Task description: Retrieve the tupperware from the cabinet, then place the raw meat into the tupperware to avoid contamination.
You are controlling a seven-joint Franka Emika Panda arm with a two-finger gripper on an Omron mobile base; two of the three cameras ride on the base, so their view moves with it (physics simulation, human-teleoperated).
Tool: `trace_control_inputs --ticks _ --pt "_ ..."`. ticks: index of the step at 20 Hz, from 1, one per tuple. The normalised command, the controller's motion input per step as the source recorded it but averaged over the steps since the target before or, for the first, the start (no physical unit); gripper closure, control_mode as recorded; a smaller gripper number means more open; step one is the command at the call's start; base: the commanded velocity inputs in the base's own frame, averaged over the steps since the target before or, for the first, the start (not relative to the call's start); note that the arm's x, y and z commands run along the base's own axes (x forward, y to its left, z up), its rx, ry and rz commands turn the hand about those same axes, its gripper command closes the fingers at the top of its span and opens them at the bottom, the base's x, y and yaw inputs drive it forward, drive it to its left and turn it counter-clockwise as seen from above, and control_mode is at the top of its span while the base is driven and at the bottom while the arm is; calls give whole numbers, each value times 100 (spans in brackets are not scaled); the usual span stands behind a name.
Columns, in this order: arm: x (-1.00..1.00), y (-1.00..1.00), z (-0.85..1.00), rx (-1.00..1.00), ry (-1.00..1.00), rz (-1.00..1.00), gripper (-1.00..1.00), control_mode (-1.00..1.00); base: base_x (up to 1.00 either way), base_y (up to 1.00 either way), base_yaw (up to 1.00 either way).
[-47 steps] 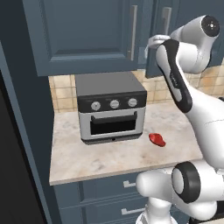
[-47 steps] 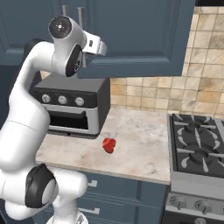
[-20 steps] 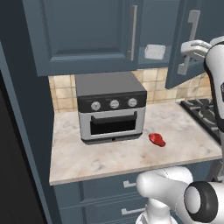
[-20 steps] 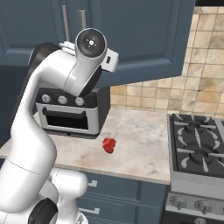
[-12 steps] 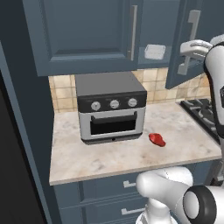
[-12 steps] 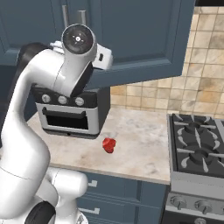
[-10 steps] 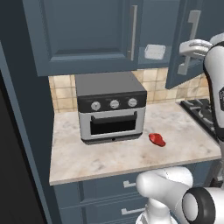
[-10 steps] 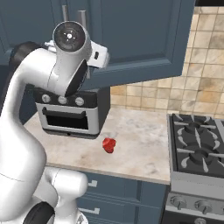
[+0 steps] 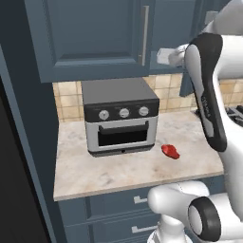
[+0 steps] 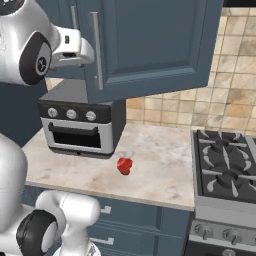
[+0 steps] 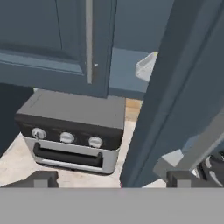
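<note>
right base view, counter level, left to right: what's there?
toaster oven → raw meat → stove

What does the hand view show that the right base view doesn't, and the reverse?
Hand view alone: the tupperware on the shelf inside the cabinet, past the open door's edge. Right base view alone: the raw meat on the counter. Both: the toaster oven, the stove and the open cabinet door.
</note>
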Motion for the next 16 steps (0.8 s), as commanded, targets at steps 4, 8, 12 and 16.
trace_control_inputs --ticks 4,8,12,16 --pt "1 56 0 -49 25 0 -100 -100 0 0 0" --pt "30 35 0 -47 17 -1 -100 -100 0 0 0" --pt "48 18 -10 -49 21 0 -100 -100 0 0 0" --pt "56 1 -41 -44 9 5 -100 -100 0 0 0"
